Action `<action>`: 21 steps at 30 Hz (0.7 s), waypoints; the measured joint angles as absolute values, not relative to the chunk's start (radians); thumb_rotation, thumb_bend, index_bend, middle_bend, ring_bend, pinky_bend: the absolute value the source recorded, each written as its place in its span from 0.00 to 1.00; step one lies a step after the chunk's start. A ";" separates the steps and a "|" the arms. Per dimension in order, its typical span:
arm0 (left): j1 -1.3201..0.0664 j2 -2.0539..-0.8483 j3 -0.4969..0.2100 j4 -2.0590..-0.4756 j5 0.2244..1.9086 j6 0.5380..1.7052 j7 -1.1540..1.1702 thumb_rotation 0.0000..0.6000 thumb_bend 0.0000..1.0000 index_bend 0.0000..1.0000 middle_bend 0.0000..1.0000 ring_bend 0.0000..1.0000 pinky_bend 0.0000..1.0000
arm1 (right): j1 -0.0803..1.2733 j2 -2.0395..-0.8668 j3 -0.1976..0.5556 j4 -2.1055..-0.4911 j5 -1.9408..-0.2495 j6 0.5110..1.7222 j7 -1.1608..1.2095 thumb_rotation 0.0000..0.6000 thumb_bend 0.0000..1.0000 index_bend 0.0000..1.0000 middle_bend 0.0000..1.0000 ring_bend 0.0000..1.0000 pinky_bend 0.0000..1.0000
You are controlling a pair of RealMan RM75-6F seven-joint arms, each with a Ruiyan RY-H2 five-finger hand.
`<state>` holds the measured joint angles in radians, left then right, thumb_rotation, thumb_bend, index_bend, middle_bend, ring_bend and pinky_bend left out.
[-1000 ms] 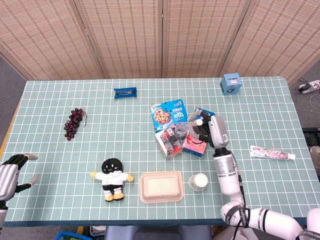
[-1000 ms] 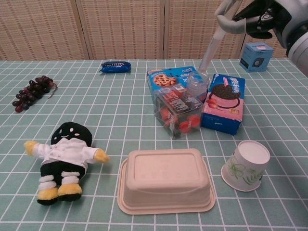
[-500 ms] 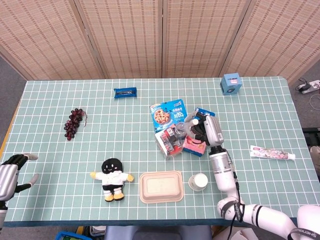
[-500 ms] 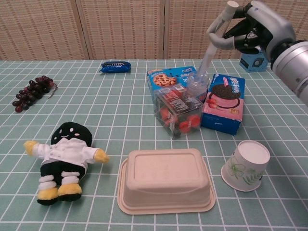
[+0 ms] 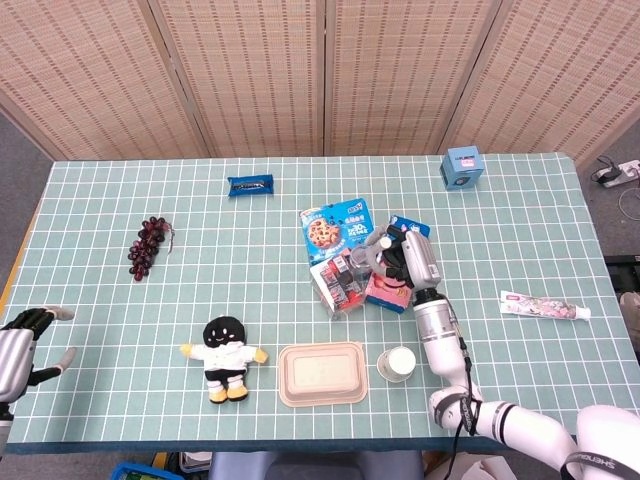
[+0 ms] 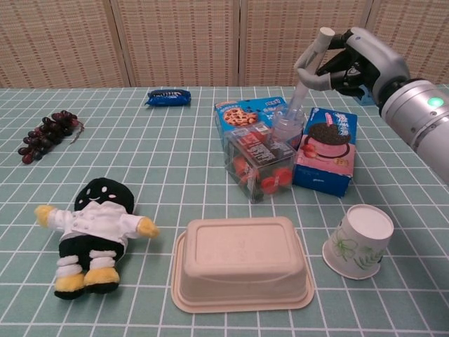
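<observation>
My right hand hangs over the cluster at mid-table with its fingers curled and one bent finger sticking out to the left. Just below it stands a clear bottle. A pale translucent stem runs from the bottle up to the fingers, and whether they hold it I cannot tell. A pink Oreo box lies under the hand, with a clear box of red sweets and a blue cookie bag beside it. My left hand hangs over the table's near left edge, fingers apart, holding nothing.
In front stand a paper cup and a beige lidded tray. A plush doll lies front left. Dark grapes are further left, and a blue snack packet is at the back, left of the middle. A toothpaste tube and a blue box are on the right.
My right hand has come down and moved left toward the clear bottle, so less of the pale stem shows. The left hand and the objects have stayed put.
</observation>
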<state>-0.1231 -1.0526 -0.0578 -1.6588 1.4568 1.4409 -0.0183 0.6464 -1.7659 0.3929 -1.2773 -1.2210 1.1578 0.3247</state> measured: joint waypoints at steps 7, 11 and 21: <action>-0.123 -1.052 -0.058 -1.659 1.457 1.440 -0.021 1.00 0.30 0.42 0.34 0.28 0.44 | 0.663 -1.790 0.393 -1.230 -1.213 1.129 0.352 1.00 0.56 0.78 1.00 1.00 1.00; -0.122 -1.051 -0.058 -1.659 1.457 1.442 -0.023 1.00 0.30 0.42 0.34 0.28 0.44 | 0.670 -1.796 0.388 -1.213 -1.213 1.113 0.362 1.00 0.54 0.78 1.00 1.00 1.00; -0.122 -1.050 -0.058 -1.660 1.458 1.441 -0.024 1.00 0.30 0.42 0.34 0.28 0.44 | 0.678 -1.806 0.381 -1.190 -1.207 1.087 0.370 1.00 0.48 0.65 1.00 1.00 1.00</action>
